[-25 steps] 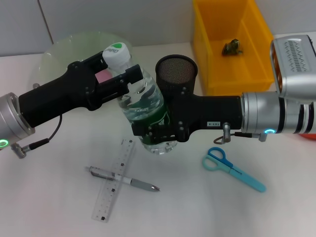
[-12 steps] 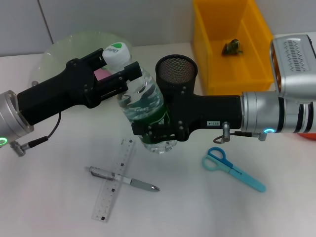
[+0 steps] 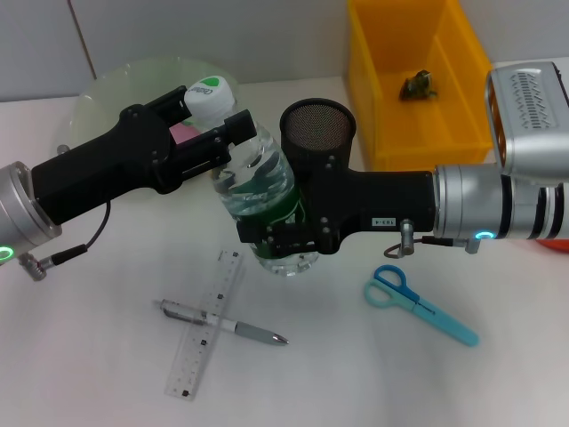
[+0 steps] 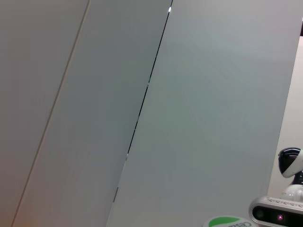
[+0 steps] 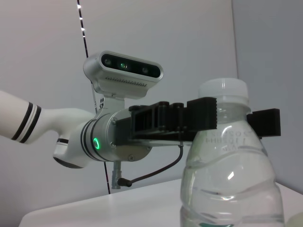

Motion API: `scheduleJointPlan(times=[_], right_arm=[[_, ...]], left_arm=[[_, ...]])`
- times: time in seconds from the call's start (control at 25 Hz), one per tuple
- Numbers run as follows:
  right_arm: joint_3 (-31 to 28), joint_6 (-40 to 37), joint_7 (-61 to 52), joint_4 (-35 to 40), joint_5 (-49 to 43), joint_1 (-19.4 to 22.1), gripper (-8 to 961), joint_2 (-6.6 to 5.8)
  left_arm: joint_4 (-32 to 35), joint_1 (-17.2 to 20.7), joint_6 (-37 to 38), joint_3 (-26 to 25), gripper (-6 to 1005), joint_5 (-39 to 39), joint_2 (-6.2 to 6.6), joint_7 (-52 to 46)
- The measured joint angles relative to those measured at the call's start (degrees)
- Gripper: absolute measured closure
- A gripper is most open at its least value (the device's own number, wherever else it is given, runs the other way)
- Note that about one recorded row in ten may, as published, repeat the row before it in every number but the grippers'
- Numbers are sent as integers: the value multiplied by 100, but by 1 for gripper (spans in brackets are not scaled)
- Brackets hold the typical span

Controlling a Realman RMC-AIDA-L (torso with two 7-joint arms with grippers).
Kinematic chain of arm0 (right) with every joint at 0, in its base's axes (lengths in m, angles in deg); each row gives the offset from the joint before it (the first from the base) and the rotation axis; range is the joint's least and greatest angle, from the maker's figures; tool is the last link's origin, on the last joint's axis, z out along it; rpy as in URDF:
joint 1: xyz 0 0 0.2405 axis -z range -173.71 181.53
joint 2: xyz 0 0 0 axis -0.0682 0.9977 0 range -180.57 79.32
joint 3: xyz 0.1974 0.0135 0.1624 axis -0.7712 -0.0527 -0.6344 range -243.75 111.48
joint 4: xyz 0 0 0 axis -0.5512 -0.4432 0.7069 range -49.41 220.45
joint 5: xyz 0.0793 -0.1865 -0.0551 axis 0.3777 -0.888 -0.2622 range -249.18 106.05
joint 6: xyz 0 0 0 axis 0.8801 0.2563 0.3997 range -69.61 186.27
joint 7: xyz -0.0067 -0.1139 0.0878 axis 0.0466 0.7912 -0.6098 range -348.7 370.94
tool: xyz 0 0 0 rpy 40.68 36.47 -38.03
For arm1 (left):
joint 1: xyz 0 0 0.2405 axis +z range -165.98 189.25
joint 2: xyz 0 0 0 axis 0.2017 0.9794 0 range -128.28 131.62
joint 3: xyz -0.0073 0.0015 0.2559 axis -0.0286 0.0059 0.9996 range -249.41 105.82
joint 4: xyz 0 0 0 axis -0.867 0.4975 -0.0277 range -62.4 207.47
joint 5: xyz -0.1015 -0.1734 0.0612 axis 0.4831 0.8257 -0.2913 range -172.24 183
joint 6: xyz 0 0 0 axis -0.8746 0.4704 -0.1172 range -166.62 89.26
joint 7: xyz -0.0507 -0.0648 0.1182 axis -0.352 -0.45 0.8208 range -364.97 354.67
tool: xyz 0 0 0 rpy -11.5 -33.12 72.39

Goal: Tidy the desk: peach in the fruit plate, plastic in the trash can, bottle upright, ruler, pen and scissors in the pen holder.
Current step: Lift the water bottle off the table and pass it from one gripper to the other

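Bottle: the clear plastic water bottle with the white cap is upright near the middle of the white desk, base well above the surface.
Right gripper: the black right gripper reaches in from the right, fingers clamped around the bottle's lower body at the green label.
Left gripper: the black left gripper comes in from the left at neck height; in the right wrist view its ribbed fingers straddle the neck just under the cap, spread to either side; contact with the plastic, cannot tell.
Pen holder: the black mesh cylindrical pen holder stands just behind the bottle, partly behind the right arm.
Ruler and pen: the clear flat plastic ruler lies in front of the bottle, with the silver-and-white pen crossed over it.
Scissors: the light blue-handled scissors lie flat on the desk to the right, below the right arm.
Trash can: the yellow rectangular plastic bin sits at the back right with a small dark crumpled scrap inside.
Fruit plate: the pale green translucent round plate is at the back left, behind the left arm.
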Motion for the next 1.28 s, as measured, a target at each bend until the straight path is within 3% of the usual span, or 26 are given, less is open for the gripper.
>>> scheduleJointPlan(times=[1.28], right_arm=[[-1,7,0,0,0,0,184,0]], left_arm=[[0,-9,-22,1,277,39,0,0]])
